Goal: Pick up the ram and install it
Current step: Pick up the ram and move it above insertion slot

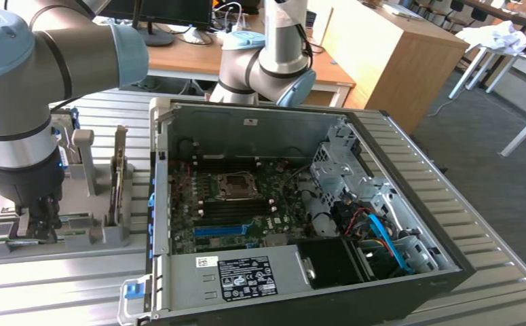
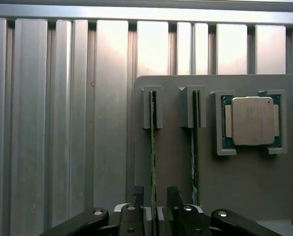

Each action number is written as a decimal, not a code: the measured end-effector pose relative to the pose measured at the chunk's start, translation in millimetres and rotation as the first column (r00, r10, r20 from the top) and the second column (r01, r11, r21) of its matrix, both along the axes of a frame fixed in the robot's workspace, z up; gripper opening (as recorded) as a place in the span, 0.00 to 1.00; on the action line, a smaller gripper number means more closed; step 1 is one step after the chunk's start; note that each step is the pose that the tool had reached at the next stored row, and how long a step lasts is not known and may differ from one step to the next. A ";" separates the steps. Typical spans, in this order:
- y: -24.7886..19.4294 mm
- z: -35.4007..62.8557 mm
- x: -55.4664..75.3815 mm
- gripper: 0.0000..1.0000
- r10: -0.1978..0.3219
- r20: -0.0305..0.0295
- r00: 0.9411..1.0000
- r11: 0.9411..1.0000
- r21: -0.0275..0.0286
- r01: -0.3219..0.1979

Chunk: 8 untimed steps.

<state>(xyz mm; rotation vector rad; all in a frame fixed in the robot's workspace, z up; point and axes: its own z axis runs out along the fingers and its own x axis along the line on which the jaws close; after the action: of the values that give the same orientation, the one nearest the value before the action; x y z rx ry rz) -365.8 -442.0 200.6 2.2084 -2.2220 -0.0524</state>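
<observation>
A thin green memory stick, the ram (image 2: 153,147), stands on edge in the grey plastic holder block (image 2: 245,182), its far end caught in one of the block's upright grey clips. A second green stick (image 2: 194,147) stands in the neighbouring slot of the holder, and a square silver processor chip (image 2: 252,120) sits in a corner-framed pocket of the same block, beyond that second stick. The holder rests on a ribbed aluminium table (image 2: 63,123). In the exterior view it lies just beside the open black computer case (image 1: 444,272), on the exterior view's left of it.

The arm's black claw (image 2: 155,196) is down over the holder's near end, released, with one finger on each side of the ram and a narrow gap visible at both faces. It grasps nothing.

The margin looks slim. If the claw closes off-centre, one finger would likely push the thin board sideways and wedge it in its clip. A grip on only the top edge might slip or tilt the stick. The outer finger also stands near the second stick and could nudge it.
</observation>
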 end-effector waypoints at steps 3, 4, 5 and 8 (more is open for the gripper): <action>0.0 0.0 0.0 0.33 0.000 0.000 1.000 1.000 0.000 0.000; 0.0 0.0 0.0 0.33 0.000 0.000 1.000 1.000 0.000 0.000; 0.0 0.0 0.0 0.33 0.000 0.000 1.000 1.000 0.000 0.000; 0.0 0.0 0.0 0.31 0.000 0.000 1.000 1.000 0.000 0.000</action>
<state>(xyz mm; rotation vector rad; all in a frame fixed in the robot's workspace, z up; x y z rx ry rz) -365.8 -442.0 200.6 2.2084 -2.2220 -0.0524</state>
